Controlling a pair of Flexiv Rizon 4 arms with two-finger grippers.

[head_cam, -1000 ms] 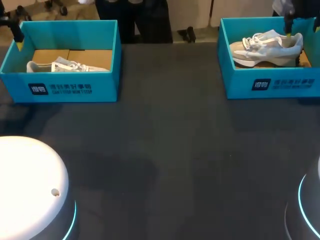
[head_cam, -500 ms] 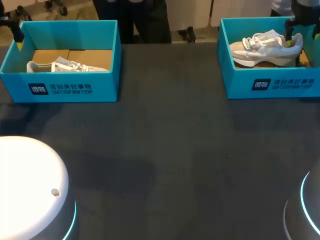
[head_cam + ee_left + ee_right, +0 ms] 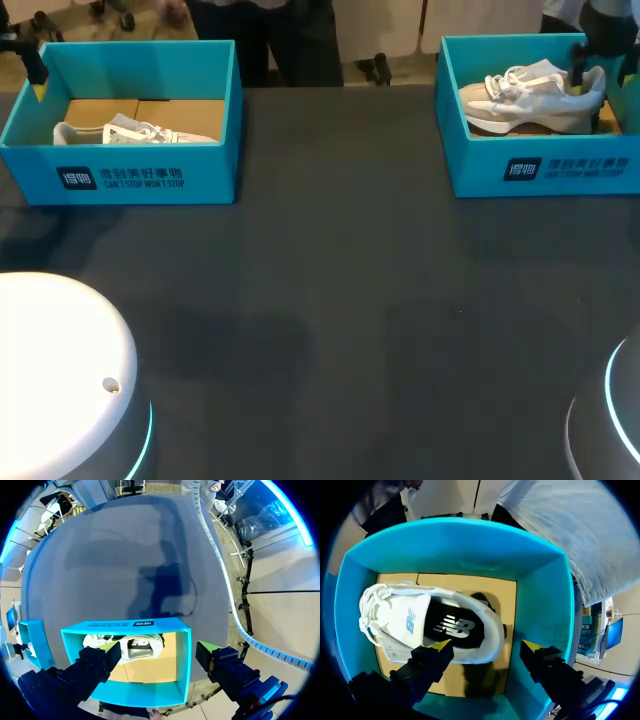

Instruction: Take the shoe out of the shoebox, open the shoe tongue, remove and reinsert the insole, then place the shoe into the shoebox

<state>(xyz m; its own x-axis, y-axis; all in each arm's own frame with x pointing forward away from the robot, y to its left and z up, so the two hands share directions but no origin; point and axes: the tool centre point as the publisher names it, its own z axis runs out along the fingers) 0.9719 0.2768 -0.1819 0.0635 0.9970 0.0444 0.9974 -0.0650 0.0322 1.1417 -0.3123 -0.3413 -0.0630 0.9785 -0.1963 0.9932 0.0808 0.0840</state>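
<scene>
Two teal shoeboxes stand at the table's far side. The right box [image 3: 540, 170] holds a white and beige shoe [image 3: 530, 100], toe pointing left. My right gripper [image 3: 486, 645] is down inside this box, open, its fingers astride the heel of the shoe [image 3: 445, 627]. One finger is at the shoe's opening and the other stands apart from it, near the box wall [image 3: 545, 600]. The left box [image 3: 120, 175] holds a white shoe [image 3: 130, 132]. My left gripper [image 3: 157, 652] hangs open above that box's [image 3: 182, 675] outer end, holding nothing.
Dark table surface [image 3: 330, 280] spreads between and in front of the boxes. My arms' rounded bases sit at the near left [image 3: 60, 380] and near right [image 3: 610, 420] corners.
My right gripper has dropped lower into the right box, down around the shoe's heel. The left arm and both shoes have stayed put.
</scene>
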